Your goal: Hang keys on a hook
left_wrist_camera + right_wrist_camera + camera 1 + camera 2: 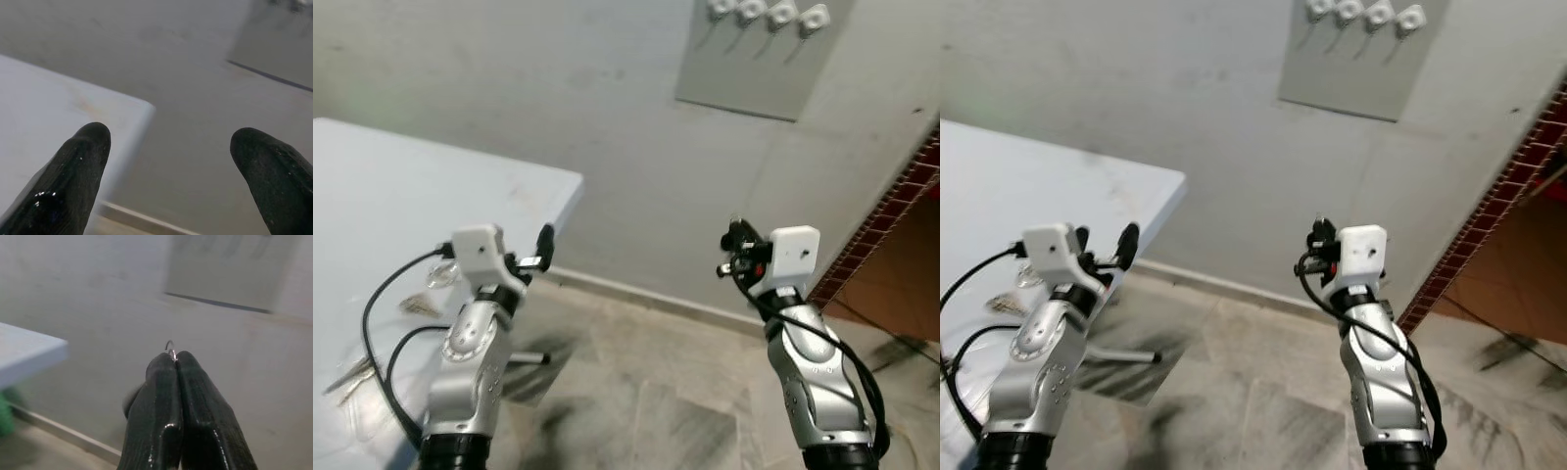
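Right gripper: the right gripper (175, 363) is raised in front of the wall, its two black fingers pressed tight together on a thin metal key ring (170, 348), of which a small loop pokes out just past the tips. The keys themselves cannot be made out.
Left gripper: the left gripper (168, 142) is held up near the corner of the table, its fingers (80, 161) spread wide with nothing between them.
Hooks: a row of white hooks (766, 14) sits along the top of a grey panel (744, 73) on the wall, high above and well apart from the right gripper.
Wall: the wall (509, 88) is plain grey, with a pale skirting strip where it meets the floor.
Table: a white table (401, 196) stands on the robot's left, its rounded corner close to the wall, beside the left gripper.
On the table: some small metal pieces (416, 305) lie on the table near the left arm; too blurred to tell what they are.
Floor: a mottled grey floor (646, 392) lies between the two arms.
Brick edge: a reddish brick edge (891, 220) runs down the robot's far right, beside the right arm.
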Motion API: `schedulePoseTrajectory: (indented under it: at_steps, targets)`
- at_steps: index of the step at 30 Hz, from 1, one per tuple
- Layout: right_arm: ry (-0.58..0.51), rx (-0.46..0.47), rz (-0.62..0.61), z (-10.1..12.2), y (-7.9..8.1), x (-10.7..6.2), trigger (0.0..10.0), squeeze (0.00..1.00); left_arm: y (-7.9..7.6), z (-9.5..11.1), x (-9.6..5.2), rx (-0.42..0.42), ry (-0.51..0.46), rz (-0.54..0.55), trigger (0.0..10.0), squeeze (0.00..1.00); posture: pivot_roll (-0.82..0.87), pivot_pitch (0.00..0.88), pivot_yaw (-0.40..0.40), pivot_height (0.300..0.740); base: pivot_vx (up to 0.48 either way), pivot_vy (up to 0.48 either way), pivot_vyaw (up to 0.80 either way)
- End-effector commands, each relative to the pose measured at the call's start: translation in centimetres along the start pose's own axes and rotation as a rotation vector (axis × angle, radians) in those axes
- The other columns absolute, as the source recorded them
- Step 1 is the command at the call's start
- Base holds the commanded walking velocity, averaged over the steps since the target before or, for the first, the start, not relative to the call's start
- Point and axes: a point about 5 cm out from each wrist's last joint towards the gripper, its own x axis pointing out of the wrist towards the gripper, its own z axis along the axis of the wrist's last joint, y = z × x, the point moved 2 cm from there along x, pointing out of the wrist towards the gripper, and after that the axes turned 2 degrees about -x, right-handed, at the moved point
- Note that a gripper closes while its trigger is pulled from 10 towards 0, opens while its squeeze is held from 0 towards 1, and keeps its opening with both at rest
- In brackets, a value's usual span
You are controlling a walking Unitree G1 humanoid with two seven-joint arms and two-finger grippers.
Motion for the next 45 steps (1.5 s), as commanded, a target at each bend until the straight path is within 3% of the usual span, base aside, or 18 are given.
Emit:
schedulePoseTrajectory:
  at_steps: [1,17,26,28,30,33,45]
  targets:
    - [-0.02,-0.002,-0.01,0.6,-0.1,0.2,10.0,0.0,-0.4,0.2,-0.1,0.018,-0.001,-0.019,10.0,0.0,0.04,0.013,-0.049,0.74,0.0,0.0,-0.69]
    - [-0.009,0.005,-0.028,0.4,-0.3,0.1,10.0,0.0,-0.9,-0.5,-0.3,0.012,0.025,-0.031,10.0,0.0,0.03,0.0,-0.049,0.74,0.0,0.0,-0.68]
    - [0.165,0.007,-0.162,-1.7,-1.6,-0.2,10.0,0.0,-0.9,-0.6,-0.3,0.004,0.031,-0.048,10.0,0.0,0.02,0.0,-0.047,0.74,0.0,0.0,0.0]
    - [0.051,-0.061,-0.103,-0.5,-1.3,-0.4,10.0,0.0,-0.9,-0.5,-0.3,0.005,0.031,-0.051,10.0,0.0,0.02,0.0,-0.044,0.74,0.0,0.0,0.0]
    - [0.009,-0.119,-0.058,-0.1,-0.9,-0.7,10.0,0.0,-0.9,-0.4,-0.3,0.003,0.027,-0.056,10.0,0.0,0.02,0.0,-0.044,0.74,0.0,0.0,0.0]
    - [0.042,-0.049,-0.079,-0.5,-1.2,-0.8,10.0,0.0,-1.0,-0.3,-0.2,0.006,0.027,-0.064,10.0,0.0,0.02,0.0,-0.043,0.74,0.0,0.0,0.0]
    - [0.025,-0.016,-0.045,-0.5,-0.3,-0.9,10.0,0.0,-0.8,-0.2,-0.1,0.032,0.031,-0.072,10.0,0.0,0.03,0.0,-0.042,0.74,0.127,0.0,0.0]
